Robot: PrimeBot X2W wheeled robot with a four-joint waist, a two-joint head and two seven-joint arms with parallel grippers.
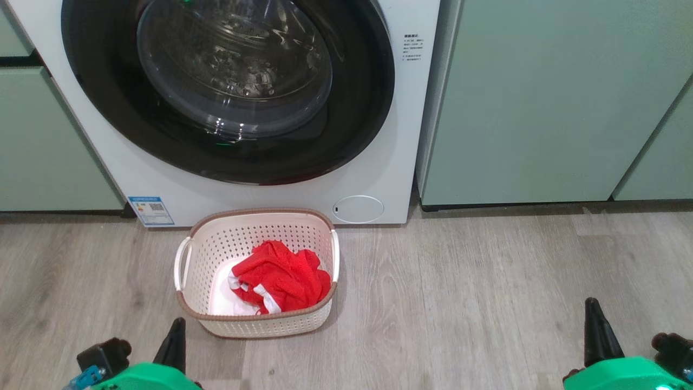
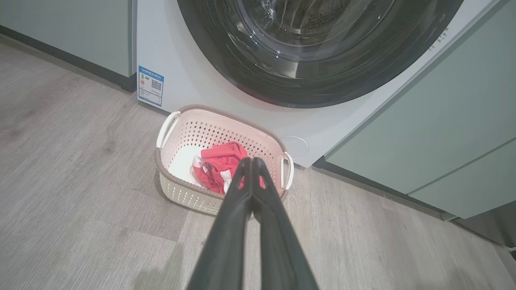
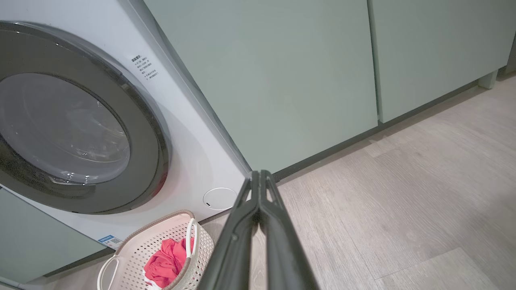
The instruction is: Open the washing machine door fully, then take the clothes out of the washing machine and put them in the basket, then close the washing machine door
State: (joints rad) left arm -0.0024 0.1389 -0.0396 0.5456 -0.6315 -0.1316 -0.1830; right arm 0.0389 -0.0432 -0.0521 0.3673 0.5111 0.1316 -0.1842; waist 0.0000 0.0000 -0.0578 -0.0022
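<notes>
**Head view.** The left gripper (image 1: 176,338) and right gripper (image 1: 595,330) sit low, each showing as 1 dark spike, fingers pressed together and holding nothing. The basket (image 1: 260,212) stands ahead of the left jaws, offset toward the right ones, with the clothes (image 1: 281,276) inside it. Beyond it, the washing machine door (image 1: 97,108) lies flush in the washing machine (image 1: 400,135).

**Left wrist view.** The jaws meet tip to tip, empty. The basket is just past the tips and the red clothes lie directly behind them. The door is farther ahead.

**Right wrist view.** The jaws are closed and empty over bare floor (image 3: 403,193). The door is well off to their left, its rim flat against the white front.

**Judgement.** We read all 3 steps as done, and only checking is left. We cannot see the latch. If in doubt, we would press the black rim with closed tips, never the glass, and keep both arms clear of the basket.
</notes>
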